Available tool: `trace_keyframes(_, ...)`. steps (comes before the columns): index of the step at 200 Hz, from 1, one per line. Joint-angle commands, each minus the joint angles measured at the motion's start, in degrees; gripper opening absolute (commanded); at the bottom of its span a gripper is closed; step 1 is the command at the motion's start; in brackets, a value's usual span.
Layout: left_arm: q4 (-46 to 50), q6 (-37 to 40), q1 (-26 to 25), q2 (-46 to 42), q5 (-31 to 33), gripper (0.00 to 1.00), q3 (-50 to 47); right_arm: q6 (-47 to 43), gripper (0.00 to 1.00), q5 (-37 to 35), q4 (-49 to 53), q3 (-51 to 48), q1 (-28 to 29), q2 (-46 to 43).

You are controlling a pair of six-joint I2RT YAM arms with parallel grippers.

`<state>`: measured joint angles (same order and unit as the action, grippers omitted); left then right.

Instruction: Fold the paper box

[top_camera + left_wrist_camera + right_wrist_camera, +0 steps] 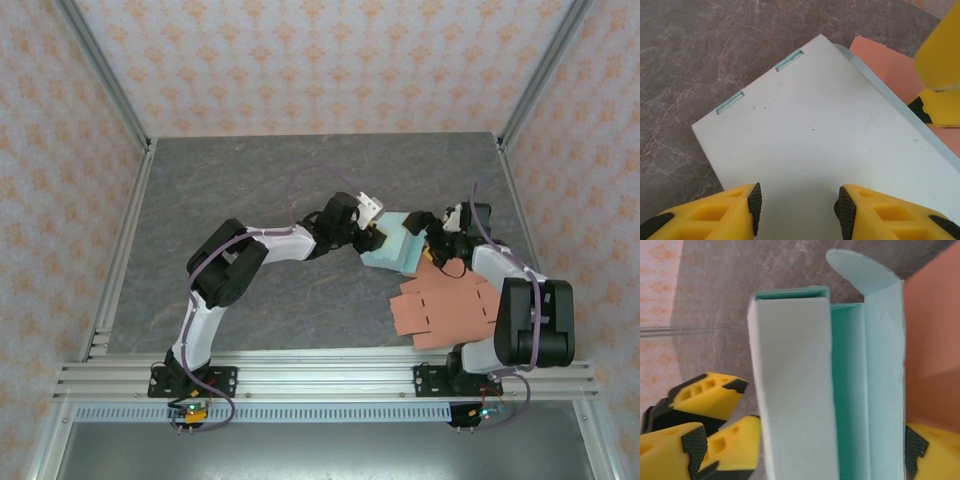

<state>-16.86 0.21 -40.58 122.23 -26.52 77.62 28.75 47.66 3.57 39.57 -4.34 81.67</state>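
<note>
- The left end effector (375,238) meets the pale green paper box (400,250) at the box's 9 o'clock side. Its jaws stand partly apart.
- In the left wrist view, the left end effector's fingers (754,206) sit over a broad flat panel of the box (815,125). The panel is wider than the gap between them, so they do not clamp it. I cannot tell whether they press on it.
- Two narrow slots (789,60) are cut near that panel's edge, toward 11 o'clock.
- The right end effector (437,232) is at the box's 2 o'clock side, with its jaws spread wide.
- In the right wrist view, the box (790,390) stands between the right end effector's fingers (920,452), which straddle it without closing on it.
- The box is partly folded: one wall is doubled over, the darker green inside shows, and a rounded flap (860,272) sticks out at 12 o'clock.
- The box rests on the grey table (300,180), toward 3 o'clock from its middle.
- A flat orange cardboard sheet (450,310) lies at the box's 5 o'clock, and the box overlaps its far edge.
</note>
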Motion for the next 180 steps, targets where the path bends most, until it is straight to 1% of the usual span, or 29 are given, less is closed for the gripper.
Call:
trace_keyframes(1, 2.71, 0.05, -0.48, 1.1, 1.02, 0.47, 1.73, 0.81, 0.99, 3.86, -4.7, 0.79, -0.3, 2.58)
trace_keyframes(26, 4.59, -0.31, -0.47, 2.0, 0.77, 0.47, 2.44, 2.52, 1.0, 5.95, -7.57, 1.38, -0.21, 5.95)
trace_keyframes(43, 4.48, -1.31, -0.46, 2.47, 0.65, 0.47, 2.25, 2.19, 0.96, 6.98, -7.4, 2.34, -0.1, 8.1)
trace_keyframes(74, 4.5, -3.37, -0.14, 3.45, -0.27, 0.47, 2.28, 1.41, 0.88, 7.66, -7.38, 3.85, 0.15, 11.75)
trace_keyframes(92, 2.55, -5.41, 0.4, 3.63, -0.5, 0.47, 1.43, 1.27, 0.82, 8.61, -7.8, 4.78, 0.7, 13.81)
trace_keyframes(111, -0.35, -8.12, 1.6, 3.71, -1.3, 0.47, 0.36, 1.44, 0.75, 9.71, -8.32, 5.92, 1.42, 15.22)
trace_keyframes(148, -3.22, -11.13, 2.69, 4.25, -2.65, 0.46, -1.07, 0.52, 0.74, 11.31, -7.67, 8.36, 2.75, 17.96)
trace_keyframes(180, -5.4, -12.51, 3.93, 2.84, -1.73, 0.46, -3.24, 0.01, 0.57, 11.69, -7.49, 9.62, 3.03, 18.2)
